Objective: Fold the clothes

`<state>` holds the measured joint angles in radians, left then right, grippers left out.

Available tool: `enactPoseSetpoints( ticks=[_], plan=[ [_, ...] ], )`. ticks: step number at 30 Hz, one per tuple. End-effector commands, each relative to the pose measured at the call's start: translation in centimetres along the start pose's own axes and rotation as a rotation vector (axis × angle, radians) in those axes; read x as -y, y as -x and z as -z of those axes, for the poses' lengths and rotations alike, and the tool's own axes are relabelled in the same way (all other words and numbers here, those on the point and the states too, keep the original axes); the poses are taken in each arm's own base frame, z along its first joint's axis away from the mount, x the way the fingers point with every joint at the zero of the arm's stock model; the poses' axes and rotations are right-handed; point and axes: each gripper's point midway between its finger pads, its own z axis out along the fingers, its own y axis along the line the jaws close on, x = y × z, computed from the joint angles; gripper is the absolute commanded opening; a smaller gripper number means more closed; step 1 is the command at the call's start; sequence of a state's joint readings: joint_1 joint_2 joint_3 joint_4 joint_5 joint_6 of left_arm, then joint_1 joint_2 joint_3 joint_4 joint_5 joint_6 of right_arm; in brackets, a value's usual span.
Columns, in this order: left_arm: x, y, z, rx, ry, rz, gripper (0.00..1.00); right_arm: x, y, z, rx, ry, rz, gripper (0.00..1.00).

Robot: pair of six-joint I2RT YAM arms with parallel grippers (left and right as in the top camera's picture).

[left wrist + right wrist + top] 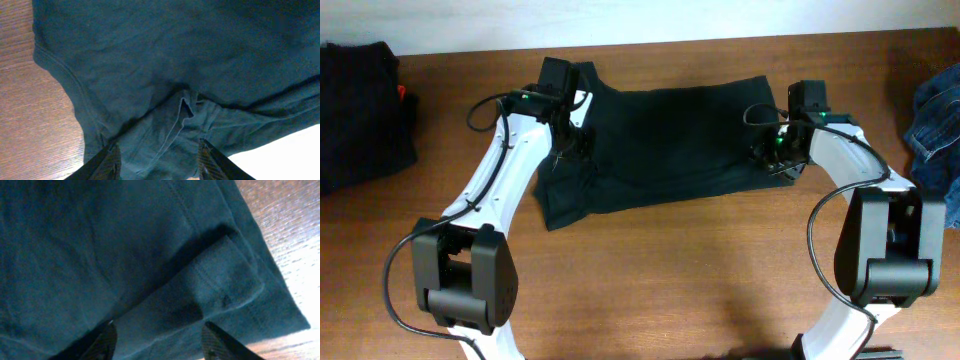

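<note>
Black T-shirt (660,140), spread flat on table (670,280); bare wood in front. Left gripper (157,152), right gripper (157,332): fingers open above the cloth at opposite ends; nothing grasped.

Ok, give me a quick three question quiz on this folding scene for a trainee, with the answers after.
1. True or false: the black T-shirt lies spread on the wooden table, with the left gripper and right gripper at opposite ends of it.
2. In the left wrist view, what lies beneath the fingers? A bare wood; B bunched T-shirt cloth; C a hanger.
3. What lies at the table's right edge?
Key: 1 true; 2 B; 3 a blue denim garment.
</note>
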<state>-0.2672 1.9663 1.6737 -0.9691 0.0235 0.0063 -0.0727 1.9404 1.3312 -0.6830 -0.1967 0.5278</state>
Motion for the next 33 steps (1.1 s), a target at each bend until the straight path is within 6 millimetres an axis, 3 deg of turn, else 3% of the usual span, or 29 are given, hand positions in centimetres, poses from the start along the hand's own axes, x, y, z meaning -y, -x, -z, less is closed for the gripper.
enactPoseSetpoints(
  ticks=[1,15,19,25,33],
  plan=[
    [0.2,0.6,0.8,0.024,-0.014,0.010,0.49,0.2,-0.2,0.0,0.008,-0.021,-0.052,0.55],
    [0.2,0.5,0.8,0.020,-0.014,0.010,0.49,2.3,-2.7,-1.7,-0.049,-0.076,-0.179,0.49],
    [0.2,0.4,0.8,0.015,-0.014,0.011,0.49,2.3,-2.4,-2.3,-0.025,-0.060,-0.179,0.45],
    [0.2,0.2,0.8,0.009,-0.014,0.011,0.50,2.0,-1.9,-2.3,-0.005,-0.045,-0.170,0.19],
    [0.2,0.2,0.8,0.009,-0.014,0.011,0.50,1.3,-1.0,-1.6,0.020,-0.027,-0.123,0.17]
  ],
)
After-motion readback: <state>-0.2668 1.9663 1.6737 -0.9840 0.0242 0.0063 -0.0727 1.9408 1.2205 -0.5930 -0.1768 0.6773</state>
